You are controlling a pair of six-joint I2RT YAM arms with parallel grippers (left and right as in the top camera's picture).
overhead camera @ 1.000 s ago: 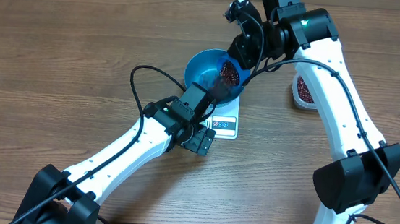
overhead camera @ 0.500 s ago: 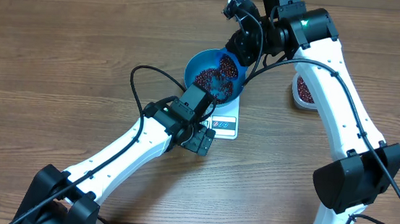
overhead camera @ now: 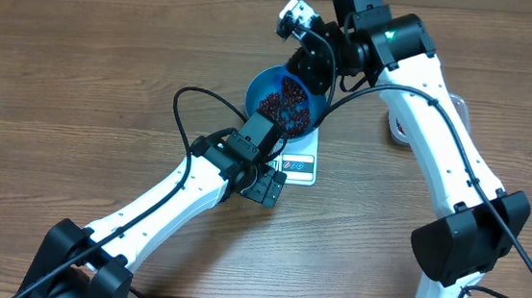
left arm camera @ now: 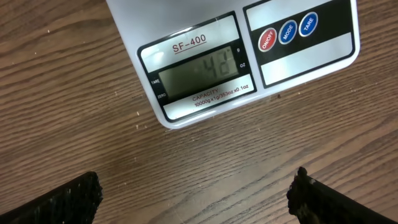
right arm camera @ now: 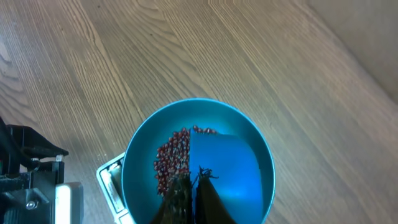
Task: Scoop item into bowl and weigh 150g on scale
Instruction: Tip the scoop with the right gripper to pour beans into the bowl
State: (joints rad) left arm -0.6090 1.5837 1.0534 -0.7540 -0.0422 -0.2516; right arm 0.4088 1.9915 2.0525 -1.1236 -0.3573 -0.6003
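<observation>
The blue bowl (overhead camera: 272, 97) stands on the white scale (overhead camera: 301, 164), with red-brown beans (overhead camera: 280, 100) spread inside it. My right gripper (overhead camera: 301, 77) hangs over the bowl's far right rim, shut on a small blue scoop (right arm camera: 225, 163). In the right wrist view the scoop's blade covers the right half of the bowl (right arm camera: 143, 155) beside the beans (right arm camera: 174, 158), above the shut gripper (right arm camera: 193, 196). My left gripper (overhead camera: 265, 184) hovers open above the table just in front of the scale's display (left arm camera: 199, 70), which shows lit digits. Nothing lies between its fingers (left arm camera: 62, 199).
A clear tub (overhead camera: 395, 131) with more beans sits right of the scale, mostly hidden under my right arm. The left arm's cable (overhead camera: 188, 104) loops over the table left of the bowl. The scale's three buttons (left arm camera: 287, 32) face the left wrist camera.
The right gripper has swung up and to the left over the bowl. Some of the beans that sat in the scoop now lie spread in the bowl. The left arm has not moved.
</observation>
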